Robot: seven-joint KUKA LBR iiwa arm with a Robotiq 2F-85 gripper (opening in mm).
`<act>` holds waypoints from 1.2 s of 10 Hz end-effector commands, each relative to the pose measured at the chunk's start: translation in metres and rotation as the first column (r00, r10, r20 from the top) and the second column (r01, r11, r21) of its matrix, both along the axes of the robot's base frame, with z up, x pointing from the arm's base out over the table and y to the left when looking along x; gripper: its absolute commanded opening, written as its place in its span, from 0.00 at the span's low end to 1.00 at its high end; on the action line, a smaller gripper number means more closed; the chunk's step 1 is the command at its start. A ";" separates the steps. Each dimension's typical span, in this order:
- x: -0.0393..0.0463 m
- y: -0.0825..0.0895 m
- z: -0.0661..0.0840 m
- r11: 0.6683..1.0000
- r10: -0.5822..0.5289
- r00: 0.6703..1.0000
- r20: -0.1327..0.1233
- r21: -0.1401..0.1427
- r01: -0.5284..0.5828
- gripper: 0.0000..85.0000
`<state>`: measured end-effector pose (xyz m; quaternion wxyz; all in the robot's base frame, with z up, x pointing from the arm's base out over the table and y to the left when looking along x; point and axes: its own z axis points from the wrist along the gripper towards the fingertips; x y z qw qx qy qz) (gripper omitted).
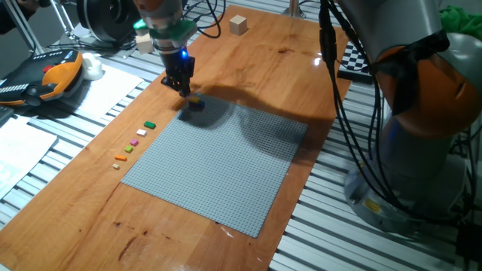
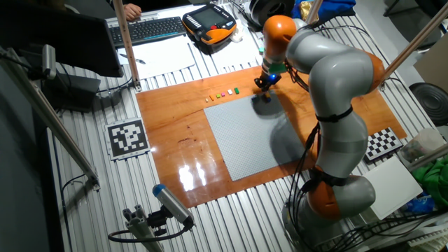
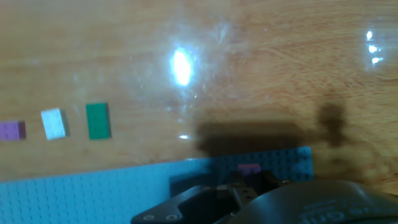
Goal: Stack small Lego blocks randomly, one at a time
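Note:
My gripper (image 1: 183,85) hangs low over the far left corner of the grey studded baseplate (image 1: 226,162). Just in front of its fingertips stands a small stack of Lego blocks (image 1: 194,102) with yellow on top of darker blue or purple ones. The fingers look close together, but I cannot tell whether they hold anything. A row of loose small blocks lies on the wood left of the plate: green (image 1: 150,124), white (image 1: 141,133), pink (image 1: 135,141), yellow-green (image 1: 129,149) and orange (image 1: 119,159). The hand view shows the green (image 3: 98,120), white (image 3: 53,123) and purple (image 3: 11,130) blocks, and a pinkish block (image 3: 249,168) at the plate's corner.
A wooden cube (image 1: 239,25) sits at the far edge of the wooden board. A teach pendant (image 1: 45,79) and papers lie to the left. A checkerboard marker (image 1: 354,59) lies at the right, beside the arm's base (image 1: 407,165).

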<state>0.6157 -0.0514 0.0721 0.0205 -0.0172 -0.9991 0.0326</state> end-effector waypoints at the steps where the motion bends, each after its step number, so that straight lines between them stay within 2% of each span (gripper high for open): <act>1: -0.0033 -0.003 0.002 1.000 0.007 1.000 -0.004 -0.010 -0.007 0.00; 3: -0.0081 -0.008 -0.001 1.000 0.025 1.000 -0.013 -0.011 -0.025 0.00; 5: -0.0124 -0.010 -0.007 1.000 0.026 1.000 -0.004 -0.010 -0.026 0.00; 12: -0.0134 -0.013 -0.013 1.000 0.010 1.000 -0.008 0.005 -0.010 0.00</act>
